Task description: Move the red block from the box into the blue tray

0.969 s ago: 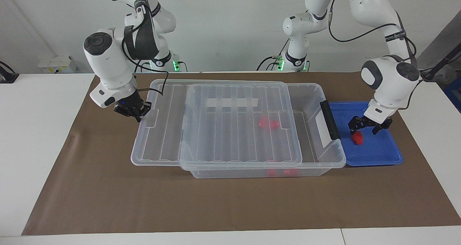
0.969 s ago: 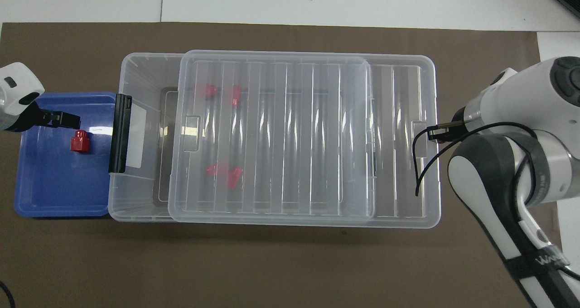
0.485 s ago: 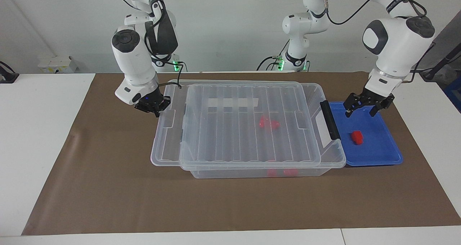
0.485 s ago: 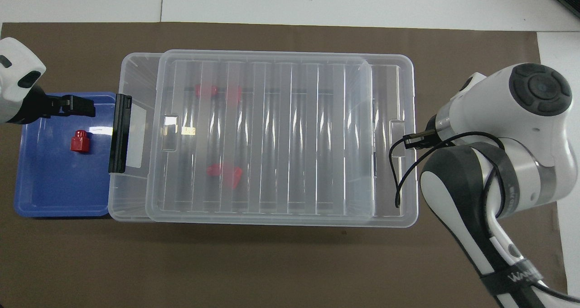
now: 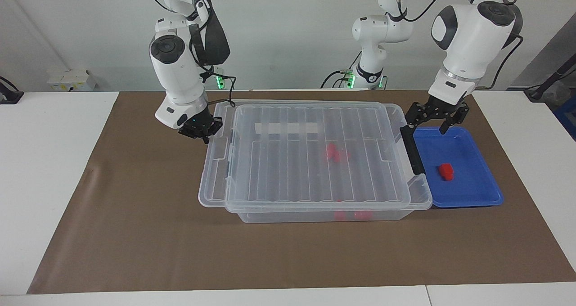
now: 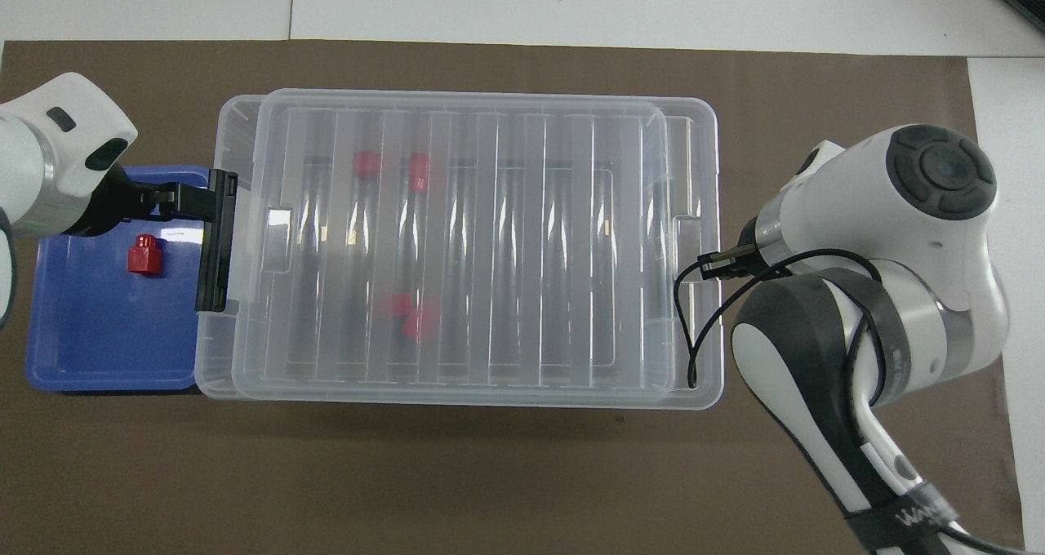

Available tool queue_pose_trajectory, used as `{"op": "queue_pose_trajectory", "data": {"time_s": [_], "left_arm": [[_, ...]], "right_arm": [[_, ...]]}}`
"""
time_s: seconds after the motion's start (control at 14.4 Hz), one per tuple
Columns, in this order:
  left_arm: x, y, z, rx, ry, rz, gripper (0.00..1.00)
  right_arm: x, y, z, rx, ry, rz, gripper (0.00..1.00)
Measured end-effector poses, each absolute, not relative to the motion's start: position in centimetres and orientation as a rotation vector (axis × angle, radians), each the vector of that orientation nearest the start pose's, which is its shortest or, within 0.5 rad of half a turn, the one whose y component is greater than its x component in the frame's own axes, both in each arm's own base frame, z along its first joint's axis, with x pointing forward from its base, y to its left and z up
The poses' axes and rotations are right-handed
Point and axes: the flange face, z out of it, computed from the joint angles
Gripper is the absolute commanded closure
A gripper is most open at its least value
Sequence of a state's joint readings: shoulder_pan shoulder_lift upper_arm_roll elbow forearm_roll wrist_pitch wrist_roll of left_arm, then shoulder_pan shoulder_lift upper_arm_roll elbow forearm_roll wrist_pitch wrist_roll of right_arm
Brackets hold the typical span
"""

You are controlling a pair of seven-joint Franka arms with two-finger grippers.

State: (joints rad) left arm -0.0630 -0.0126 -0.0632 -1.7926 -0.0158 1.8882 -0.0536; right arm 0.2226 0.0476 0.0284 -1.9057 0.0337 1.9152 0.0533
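Facing view, nearest the robots first. Right hand [image 5: 198, 129] at the lid's [image 5: 310, 171] 10 o'clock corner, touching its rim; clenched or released, cannot tell. Left hand [image 5: 433, 119] spread wide and empty, up over the tray's [image 5: 468, 200] 11 o'clock corner, just beside the black handle [image 5: 411, 150] of the box [image 5: 292, 217].

Judged step: seating the lid on the box, with the delivery looking done. To do it well:
- Keep the lid level and drive it straight toward 3 o'clock until the overhang at 9 o'clock is gone and the rims line up.
- Hold the left hand high, out of the lid's path and off the handle.
- Push gently, so as not to shove the box into the tray lying just beside it.

Containers, on the brown mat [image 5: 135, 234] over the bench [image 5: 45, 184]:
- Box: four red blocks seen through the lid, a nearer pair [image 5: 336, 153] toward the middle and a farther pair [image 5: 353, 215] by the wall farthest from the robots.
- Tray, at the box's 3 o'clock: one block [image 5: 446, 171] near its middle, loose, apart from every rim.
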Motion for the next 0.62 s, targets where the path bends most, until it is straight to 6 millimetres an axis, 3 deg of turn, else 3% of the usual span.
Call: {"op": "queue_pose_trajectory", "data": {"time_s": [0.62], "left_arm": [[54.4, -9.3, 57.6, -3.165, 0.006, -0.065, 0.00]], "right_arm": [[53.9, 17.1, 46.9, -3.093, -0.369, 0.067, 1.00]]}}
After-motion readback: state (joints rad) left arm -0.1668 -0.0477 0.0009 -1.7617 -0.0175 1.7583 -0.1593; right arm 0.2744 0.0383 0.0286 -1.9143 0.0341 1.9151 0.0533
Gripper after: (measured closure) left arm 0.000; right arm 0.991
